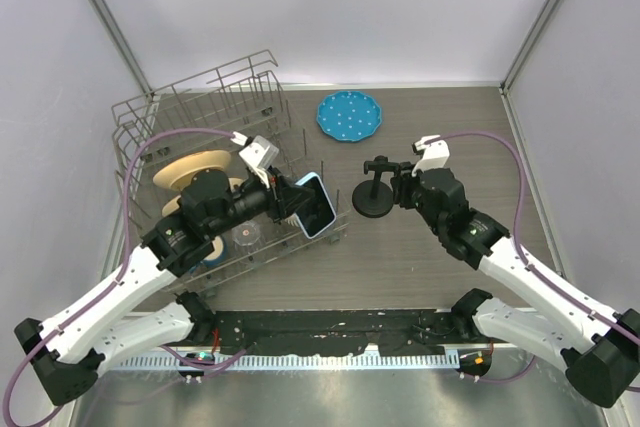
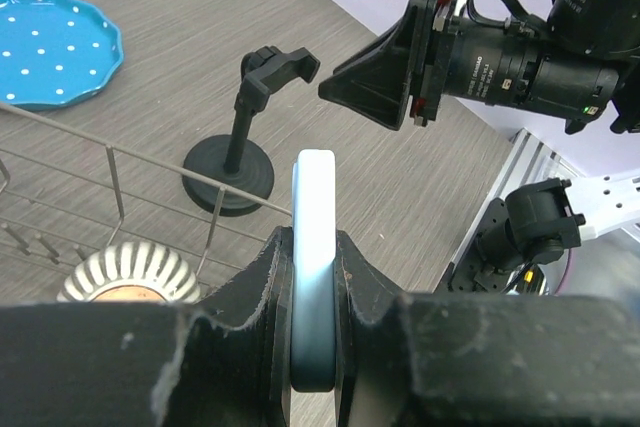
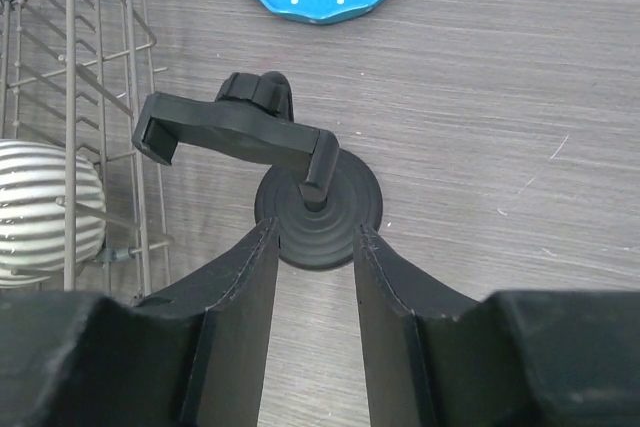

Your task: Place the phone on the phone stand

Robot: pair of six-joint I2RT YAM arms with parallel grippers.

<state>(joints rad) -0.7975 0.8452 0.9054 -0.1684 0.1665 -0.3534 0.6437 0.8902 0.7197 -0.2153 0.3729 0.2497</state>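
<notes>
As my left gripper (image 2: pixel 313 252) pinches the phone (image 2: pixel 316 192) edge-on between both fingers, the phone stand (image 2: pixel 238 147) lies ahead and a little left of the phone's free end. The phone's long axis runs across the fingers.

From above, the phone (image 1: pixel 314 204) hangs over the right rim of the dish rack (image 1: pixel 200 112), with the stand just beside it on the right. So the left arm carries, and I reckon a short rightward move comes next.

My right gripper (image 3: pixel 315 237) has its fingers spread, up near the stand's cradle. Whether they touch it, I cannot tell. This wrist view shows the cradle (image 3: pixel 235 132) reaching left of the post.
</notes>
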